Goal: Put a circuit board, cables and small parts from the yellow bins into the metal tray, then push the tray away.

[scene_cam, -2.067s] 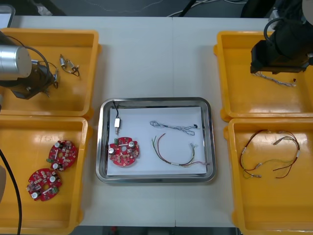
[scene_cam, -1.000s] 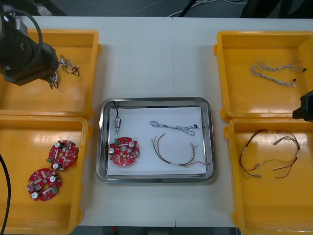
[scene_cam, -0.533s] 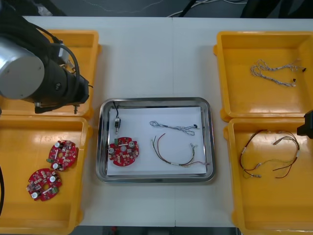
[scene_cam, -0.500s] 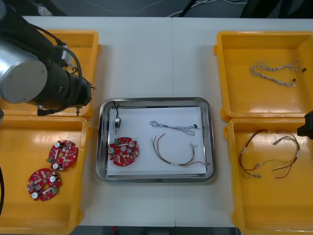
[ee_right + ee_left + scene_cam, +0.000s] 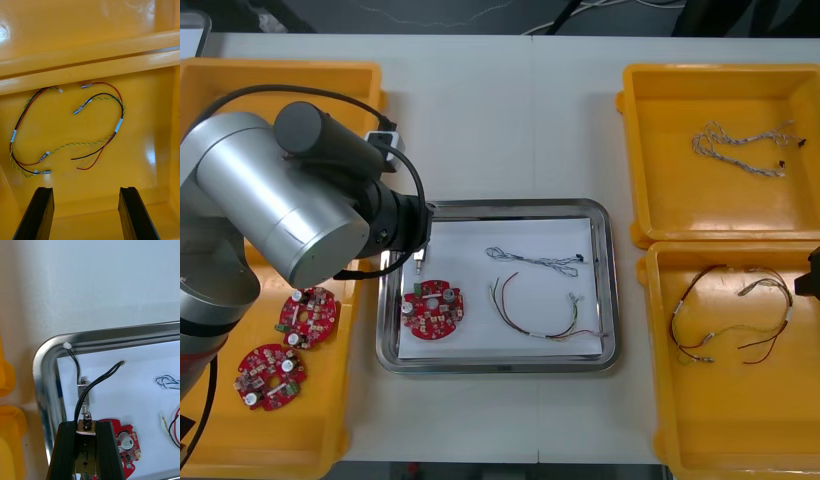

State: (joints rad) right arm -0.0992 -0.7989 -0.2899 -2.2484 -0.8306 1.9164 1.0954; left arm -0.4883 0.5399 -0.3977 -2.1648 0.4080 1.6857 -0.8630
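The metal tray (image 5: 604,290), white inside, holds a round red circuit board (image 5: 432,309), a blue and white cable (image 5: 540,261), a red and yellow cable (image 5: 545,318) and a small metal part (image 5: 83,391) with a black cable. My left gripper (image 5: 87,426) hangs over the tray's far left corner (image 5: 47,352), shut on another small metal part (image 5: 87,423) with a looping black cable (image 5: 98,380). The left arm (image 5: 300,210) covers the left bins. My right gripper (image 5: 88,213) stands open over red and yellow cables (image 5: 67,131) in the near right bin (image 5: 660,400).
Two more red circuit boards (image 5: 308,316) (image 5: 270,376) lie in the near left yellow bin (image 5: 340,440). A blue and white cable (image 5: 740,148) rests in the far right bin (image 5: 630,150). Bare table lies beyond the tray's far edge.
My left arm has swung from the far left bin to the tray's far left corner, carrying the small metal part. The right gripper has moved from the far right bin to the near right bin.
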